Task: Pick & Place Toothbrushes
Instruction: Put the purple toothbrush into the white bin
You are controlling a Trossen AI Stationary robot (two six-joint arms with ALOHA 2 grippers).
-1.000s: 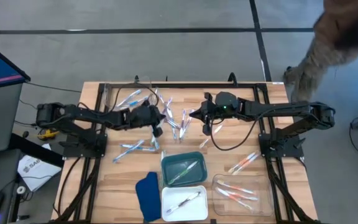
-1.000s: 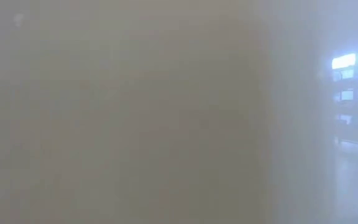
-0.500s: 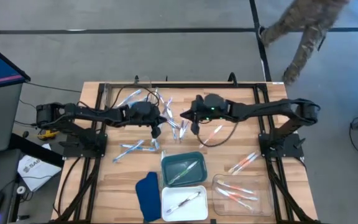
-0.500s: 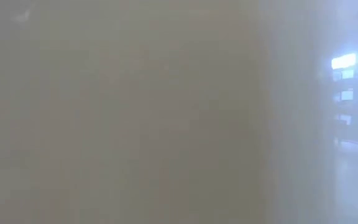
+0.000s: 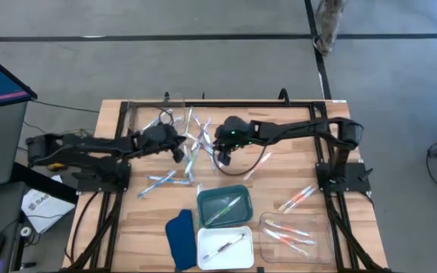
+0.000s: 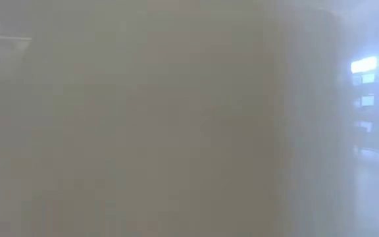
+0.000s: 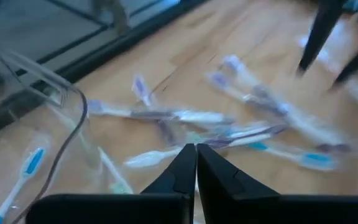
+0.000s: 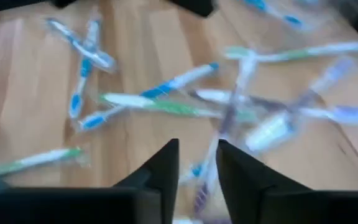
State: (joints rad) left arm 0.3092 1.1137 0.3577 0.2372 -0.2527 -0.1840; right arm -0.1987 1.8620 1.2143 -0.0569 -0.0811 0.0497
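Observation:
Several toothbrushes (image 5: 197,140) lie crossed in a loose pile on the wooden table, between my two grippers. My right gripper (image 5: 222,157) reaches in from the right and hangs open over the pile's right side. In the right wrist view its fingers (image 8: 166,163) stand over a purple-grey toothbrush (image 8: 211,163), and no touch shows. My left gripper (image 5: 178,153) is shut and empty at the pile's left side (image 7: 196,150). Other toothbrushes lie apart: blue ones (image 5: 161,180) and pink-orange ones (image 5: 298,197).
A green tray (image 5: 243,196), a white tray (image 5: 203,236) and a clear tray (image 5: 268,221) stand near the front edge, each holding toothbrushes. A dark blue cloth (image 5: 179,239) lies beside them. A clear container (image 5: 152,114) stands near the far edge, left of the middle. The low view shows haze, with bright windows at the right.
My right gripper has gone toward the table's left edge and down, over the toothbrush pile. My left gripper has drawn back toward the left edge, away from the pile's middle. A person beyond the far edge has walked mostly out of view.

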